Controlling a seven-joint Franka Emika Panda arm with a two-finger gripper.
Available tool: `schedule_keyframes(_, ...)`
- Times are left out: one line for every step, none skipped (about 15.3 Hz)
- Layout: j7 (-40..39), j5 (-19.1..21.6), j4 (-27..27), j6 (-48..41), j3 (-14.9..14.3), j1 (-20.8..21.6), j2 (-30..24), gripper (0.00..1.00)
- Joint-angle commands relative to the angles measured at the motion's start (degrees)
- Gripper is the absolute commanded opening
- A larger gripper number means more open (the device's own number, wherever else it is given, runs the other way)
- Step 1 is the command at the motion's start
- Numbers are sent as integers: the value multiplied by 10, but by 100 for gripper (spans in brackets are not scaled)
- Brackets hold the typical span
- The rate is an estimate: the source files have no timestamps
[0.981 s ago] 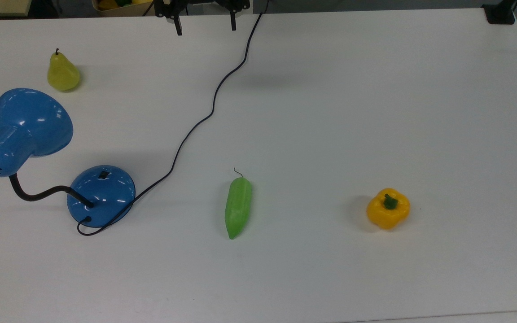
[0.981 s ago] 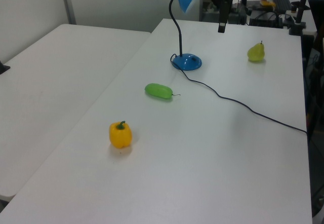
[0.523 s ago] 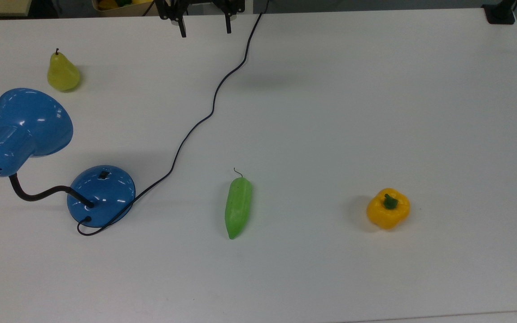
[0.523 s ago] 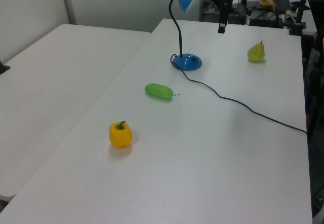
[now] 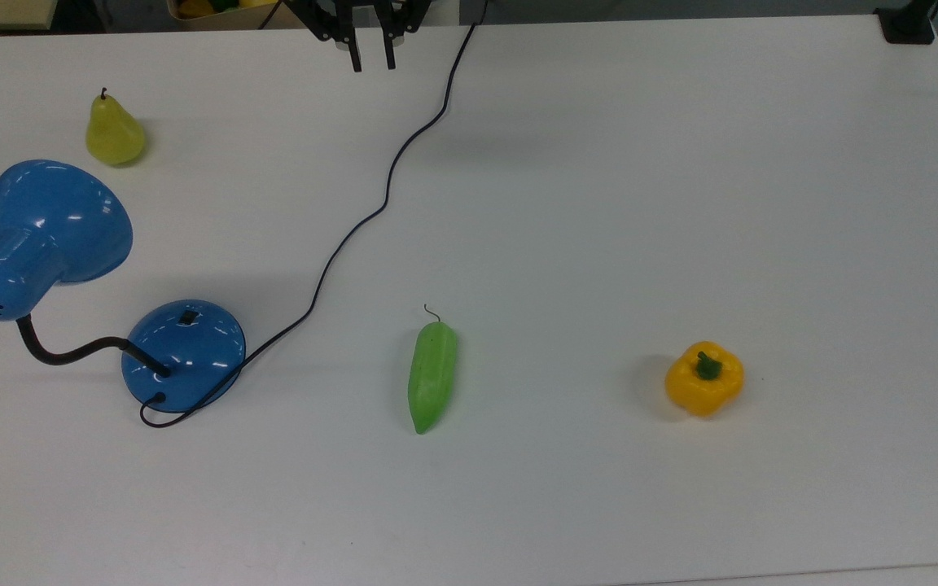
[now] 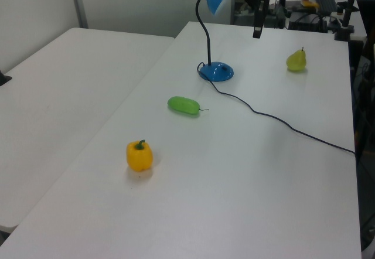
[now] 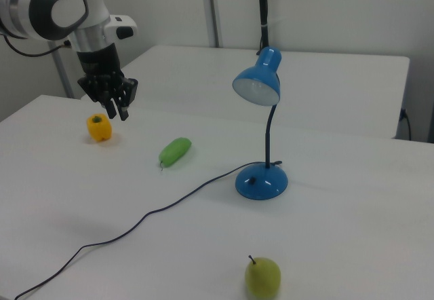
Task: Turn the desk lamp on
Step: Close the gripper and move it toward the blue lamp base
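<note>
One gripper [image 5: 370,59], fingers drawn close with only a narrow gap, holding nothing, hanging above the table [image 5: 599,203] well apart from the desk lamp [image 5: 184,354]. Desk lamp upright near the top view's left edge, base flat on the table, switch [image 5: 187,317] on top, shade [image 5: 54,220] unlit. Cord [image 5: 371,212] trailing from the base toward the gripper. Beyond the lamp a pear [image 5: 114,132]; toward the top view's right, a green cucumber [image 5: 431,376], then a yellow pepper [image 5: 704,378].

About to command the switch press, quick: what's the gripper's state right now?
Gripper: nearly closed, a narrow gap between the fingers, holding nothing; it hangs above the table, far from the desk lamp.
</note>
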Motion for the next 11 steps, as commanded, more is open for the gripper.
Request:
schedule_keyframes(-13,4,-9,16,-7,4,-5,17)
schedule_keyframes(-14,4,-9,16,-7,4,-4,13)
schedule_keyframes(-14,4,-9,16,-7,4,-4,5)
schedule_keyframes(-14,4,-9,16,-7,4,-3,0)
schedule_keyframes(-14,4,-9,16,-7,4,-4,0)
schedule_keyframes(-13,4,-9,16,-7,4,-4,0)
schedule_keyframes(-13,4,-9,16,-7,4,-4,0)
schedule_keyframes(-12,4,-9,15,-7,4,-4,0)
schedule_keyframes(-12,6,-9,12,-7,4,-5,0)
schedule_keyframes(-12,7,-10,9,-7,4,-6,0)
schedule_keyframes(-12,7,-10,8,-7,4,-6,0)
